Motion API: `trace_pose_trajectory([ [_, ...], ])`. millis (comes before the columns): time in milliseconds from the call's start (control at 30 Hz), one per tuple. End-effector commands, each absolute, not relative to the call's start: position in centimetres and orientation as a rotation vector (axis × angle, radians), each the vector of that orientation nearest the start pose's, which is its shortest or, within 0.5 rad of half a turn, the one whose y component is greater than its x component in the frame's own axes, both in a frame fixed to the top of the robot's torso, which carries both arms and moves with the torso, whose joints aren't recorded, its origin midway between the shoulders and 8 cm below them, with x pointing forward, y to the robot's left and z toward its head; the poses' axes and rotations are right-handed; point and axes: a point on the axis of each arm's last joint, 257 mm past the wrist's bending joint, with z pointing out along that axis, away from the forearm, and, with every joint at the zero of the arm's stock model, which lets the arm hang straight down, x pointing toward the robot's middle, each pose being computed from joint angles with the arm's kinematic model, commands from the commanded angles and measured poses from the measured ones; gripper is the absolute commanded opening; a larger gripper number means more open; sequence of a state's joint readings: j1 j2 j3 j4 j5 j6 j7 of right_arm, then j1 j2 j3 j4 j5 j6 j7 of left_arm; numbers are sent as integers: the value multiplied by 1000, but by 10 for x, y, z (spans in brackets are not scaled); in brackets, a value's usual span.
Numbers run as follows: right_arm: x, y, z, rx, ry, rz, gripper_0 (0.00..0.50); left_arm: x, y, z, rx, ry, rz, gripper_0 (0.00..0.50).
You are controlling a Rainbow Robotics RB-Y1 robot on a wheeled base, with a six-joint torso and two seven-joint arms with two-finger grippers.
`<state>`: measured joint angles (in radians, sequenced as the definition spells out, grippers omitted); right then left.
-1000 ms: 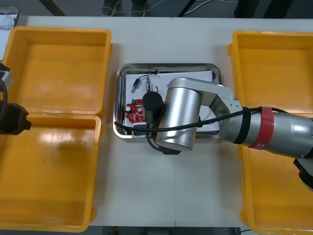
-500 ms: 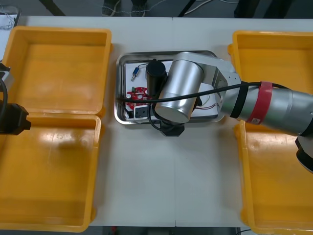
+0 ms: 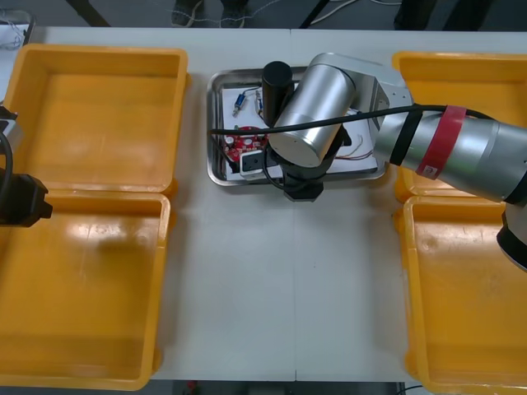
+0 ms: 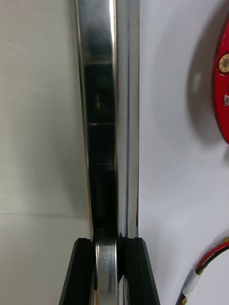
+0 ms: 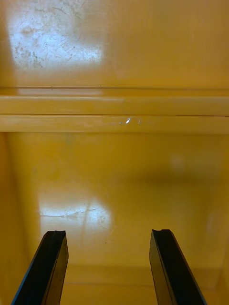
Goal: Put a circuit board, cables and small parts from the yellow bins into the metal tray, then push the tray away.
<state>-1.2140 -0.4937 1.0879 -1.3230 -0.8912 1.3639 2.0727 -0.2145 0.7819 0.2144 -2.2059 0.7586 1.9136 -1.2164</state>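
Note:
The metal tray (image 3: 214,123) lies between the far bins and is white inside. It holds a round red circuit board (image 3: 239,145), a blue and white cable (image 3: 240,101) and a red and yellow cable (image 3: 356,153). My right gripper (image 3: 299,188) is at the tray's near rim, under the silver wrist. In the right wrist view, the right gripper (image 4: 107,274) is shut on the tray's shiny rim (image 4: 102,71), with the circuit board (image 4: 223,86) and the red and yellow cable (image 4: 211,261) inside the tray. My left gripper (image 5: 109,267) hangs open over a bare bin floor.
Two yellow bins (image 3: 99,115) stand at the left and two (image 3: 461,271) at the right, all showing bare floors. The left arm (image 3: 20,199) is parked at the left edge over its bins. The table's far edge (image 3: 247,33) lies just beyond the tray.
The right gripper has moved away from me and slightly right, taking the tray with it toward the far edge. The left arm has not moved.

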Motion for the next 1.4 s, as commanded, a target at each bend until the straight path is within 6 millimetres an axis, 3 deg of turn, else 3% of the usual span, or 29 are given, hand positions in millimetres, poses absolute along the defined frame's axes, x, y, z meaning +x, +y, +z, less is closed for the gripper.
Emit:
trace_pose_trajectory([
  [33, 555, -49, -198, -1952, 1927, -492, 0, 382, 377, -148, 39, 2635, 172, 500],
  [567, 582, -25, -171, -1880, 1895, -448, 0, 382, 377, -148, 39, 2635, 172, 500],
  [1400, 618, -12, -148, -1849, 1798, -498, 0, 382, 377, -148, 39, 2635, 172, 500],
])
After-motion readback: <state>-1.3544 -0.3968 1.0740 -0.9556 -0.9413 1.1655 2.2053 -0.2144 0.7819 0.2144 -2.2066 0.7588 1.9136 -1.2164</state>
